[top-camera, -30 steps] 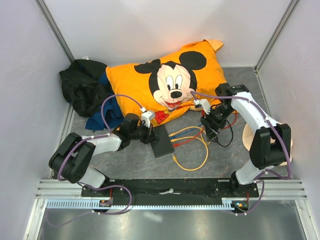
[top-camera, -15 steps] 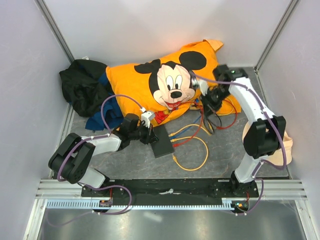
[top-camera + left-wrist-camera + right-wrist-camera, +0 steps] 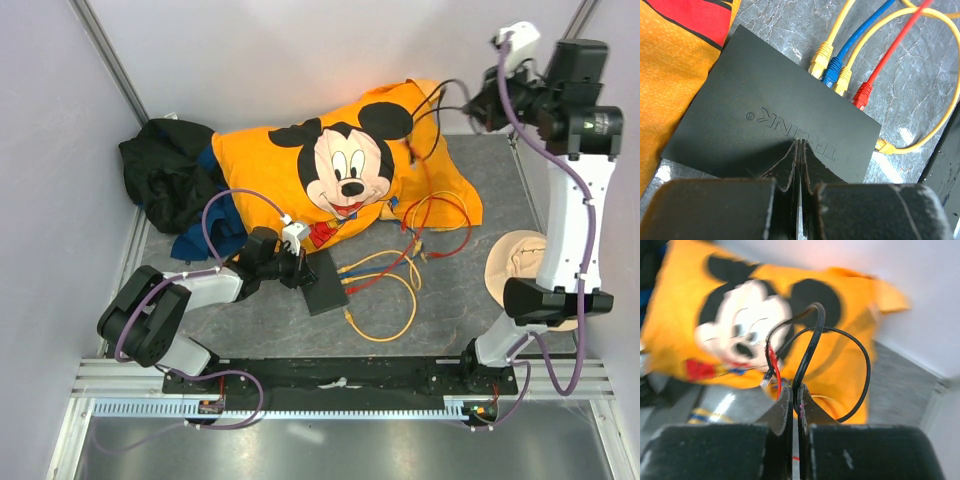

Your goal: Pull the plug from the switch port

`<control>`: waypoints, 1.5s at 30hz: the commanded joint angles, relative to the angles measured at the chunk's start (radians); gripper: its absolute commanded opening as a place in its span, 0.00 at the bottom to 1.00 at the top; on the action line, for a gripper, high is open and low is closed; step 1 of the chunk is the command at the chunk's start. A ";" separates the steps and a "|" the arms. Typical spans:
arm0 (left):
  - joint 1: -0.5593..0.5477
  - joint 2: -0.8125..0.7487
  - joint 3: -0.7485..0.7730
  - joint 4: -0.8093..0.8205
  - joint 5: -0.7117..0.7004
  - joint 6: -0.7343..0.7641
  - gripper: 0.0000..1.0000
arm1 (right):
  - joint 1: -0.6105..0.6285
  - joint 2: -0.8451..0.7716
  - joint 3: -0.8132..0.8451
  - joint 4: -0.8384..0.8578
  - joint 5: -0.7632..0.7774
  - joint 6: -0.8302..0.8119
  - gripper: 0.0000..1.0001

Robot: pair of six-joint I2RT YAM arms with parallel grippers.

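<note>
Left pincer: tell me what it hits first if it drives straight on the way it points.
The switch, on its flat top. The left pincer, tips shut, aims at that dark lid near the logo, short of the plugged cables; whether it touches the lid is unclear.

Top view looks down; left wrist, close, shares the switch (image 3: 322,282).

Sockets of the switch (image 3: 765,115), along its 1 o'clock edge, face away unseen; the left claw (image 3: 799,150) covers its 6 o'clock edge. The black cable (image 3: 811,340) is blurred, its free end unreadable.
</note>
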 commanded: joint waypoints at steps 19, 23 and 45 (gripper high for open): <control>-0.003 0.041 -0.019 -0.099 -0.046 0.032 0.02 | -0.263 -0.170 -0.613 0.403 0.245 0.080 0.00; -0.003 0.040 -0.018 -0.098 -0.044 0.032 0.02 | -0.263 -0.182 -0.835 0.401 0.230 0.093 0.00; -0.003 0.052 -0.016 -0.090 -0.048 0.032 0.02 | 0.007 -0.156 -0.864 0.406 -0.386 0.173 0.98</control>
